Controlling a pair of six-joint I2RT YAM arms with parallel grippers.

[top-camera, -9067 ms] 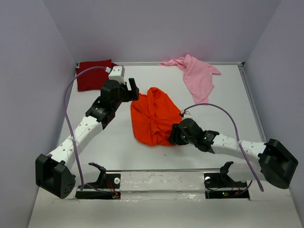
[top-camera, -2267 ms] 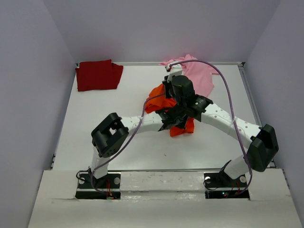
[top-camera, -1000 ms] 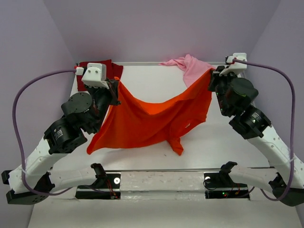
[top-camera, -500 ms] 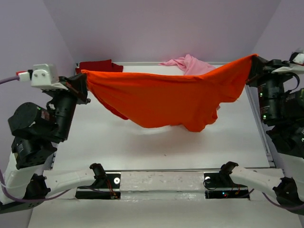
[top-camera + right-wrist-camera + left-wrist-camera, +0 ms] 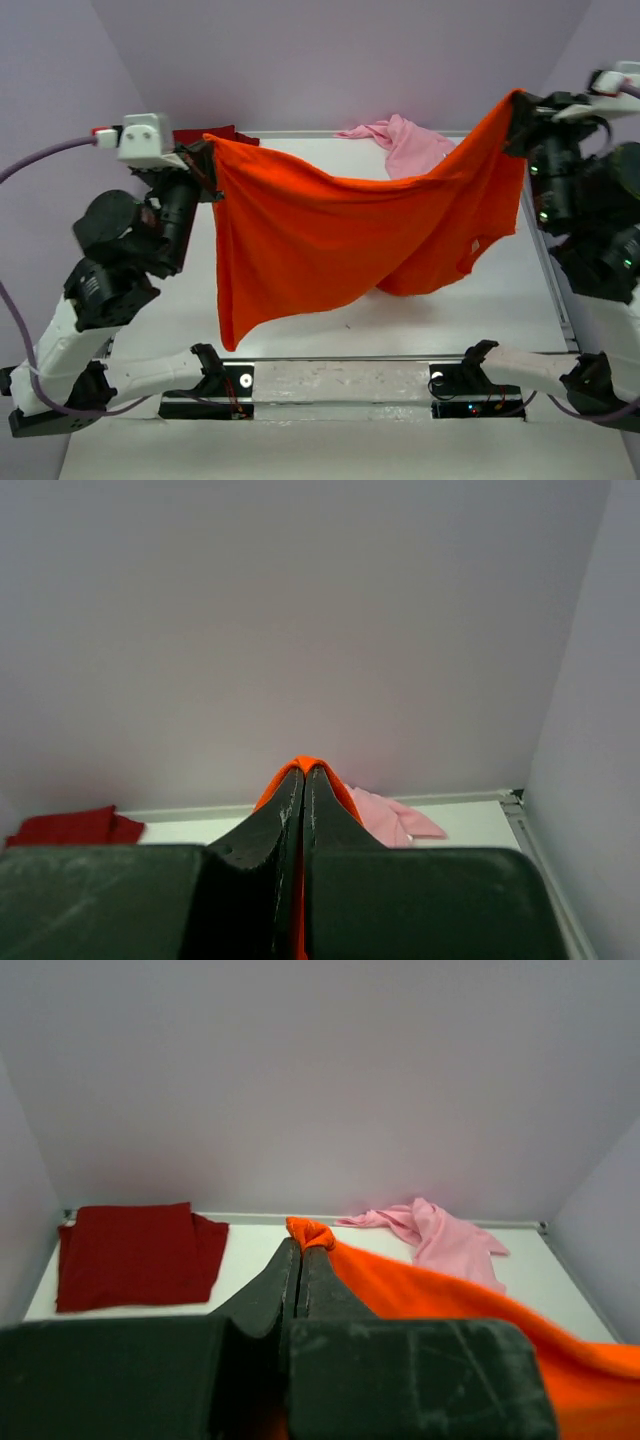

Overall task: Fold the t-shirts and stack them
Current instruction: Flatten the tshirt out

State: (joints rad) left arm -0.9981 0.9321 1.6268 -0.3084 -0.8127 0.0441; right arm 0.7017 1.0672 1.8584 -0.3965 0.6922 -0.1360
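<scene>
Far left: the dark red short-sleeved cloth tee (image 5: 135, 1255) lies folded flat in the far left corner of your white table (image 5: 440, 320), close to the pale back wall (image 5: 320, 1080). In the top view your left arm hides most of it.

Left gripper (image 5: 205, 158): raised above the left side of the table. The wrist view shows its fingers pressed together with no gap, pinching a small bunched corner of the bright orange cloth tee (image 5: 340, 235).

Centre: the orange tee is off the table and hangs between your two grippers. Its upper edge sags in a curve from one grip to the other. The left part drops in a long drape towards the near edge, and the right part hangs shorter, with a loose flap. You cannot tell whether the lowest hem touches the table.

Right of centre: the light pink cloth tee (image 5: 405, 140) lies crumpled and unfolded at the far edge, well apart from the red one. The orange cloth covers part of it in the top view.

Far right: the right gripper (image 5: 515, 110) is raised over the right side. Its fingers are fully closed on another corner of the orange tee, and a small peak of cloth shows at the tips.
</scene>
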